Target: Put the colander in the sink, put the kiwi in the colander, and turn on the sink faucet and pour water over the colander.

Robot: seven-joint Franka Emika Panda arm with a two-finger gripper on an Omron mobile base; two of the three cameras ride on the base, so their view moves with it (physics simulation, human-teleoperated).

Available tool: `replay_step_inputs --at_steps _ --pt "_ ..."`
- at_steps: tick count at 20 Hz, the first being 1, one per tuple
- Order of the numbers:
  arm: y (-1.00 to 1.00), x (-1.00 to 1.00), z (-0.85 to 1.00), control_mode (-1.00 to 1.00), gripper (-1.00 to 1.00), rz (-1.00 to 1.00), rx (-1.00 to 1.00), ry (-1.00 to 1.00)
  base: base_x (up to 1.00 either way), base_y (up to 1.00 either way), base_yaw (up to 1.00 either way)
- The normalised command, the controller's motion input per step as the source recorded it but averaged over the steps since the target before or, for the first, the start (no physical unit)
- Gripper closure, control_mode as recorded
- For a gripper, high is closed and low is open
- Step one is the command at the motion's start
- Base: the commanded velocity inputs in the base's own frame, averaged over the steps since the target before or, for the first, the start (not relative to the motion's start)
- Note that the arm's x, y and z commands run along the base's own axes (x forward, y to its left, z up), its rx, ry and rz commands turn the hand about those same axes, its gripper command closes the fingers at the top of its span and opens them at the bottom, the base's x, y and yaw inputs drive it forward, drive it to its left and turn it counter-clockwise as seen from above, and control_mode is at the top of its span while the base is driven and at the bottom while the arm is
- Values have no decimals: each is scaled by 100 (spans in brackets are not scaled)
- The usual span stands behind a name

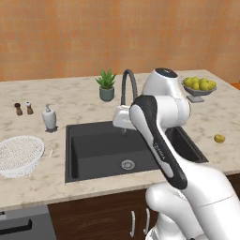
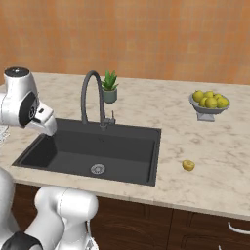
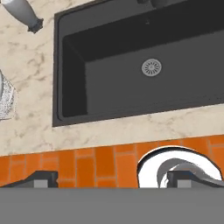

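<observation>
Fingertips first: my two dark finger tips (image 3: 41, 178) rise far apart at the bottom of the hand view, so my gripper (image 3: 111, 179) is spread wide and carries nothing. Beyond them runs the beige counter edge, then the sink (image 3: 70, 87), dark and bare, its silver drain (image 3: 151, 67) showing and nothing lying in the basin.

What my coming move turns on is the colander (image 1: 19, 155). It sits upright on the counter to the left of the sink, just beside the basin's left rim, its wide mouth facing up. My hand hangs over the sink's front edge, so the colander lies to my left and slightly nearer the counter front; only a sliver of its white mesh (image 3: 5, 101) shows at the left edge of my hand view, too little for me to judge where its handles point. I judge a reach leftward across the rim comes first.

Farther off, the sink faucet (image 1: 128, 84) arches behind the basin, no water running. The kiwi (image 2: 188, 165) lies on the counter right of the sink, well apart from the colander.
</observation>
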Motion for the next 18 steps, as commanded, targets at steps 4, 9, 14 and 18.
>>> replay_step_inputs --at_steps 4,9,14,18 --pt "99 4 -8 -100 -100 -7 5 13 0 0 0" --pt "100 31 -18 -100 -100 -8 1 33 0 0 0" --pt "96 50 -29 -100 -100 -3 5 18 0 0 0" --pt "94 54 -32 -100 -100 0 1 21 0 0 0"
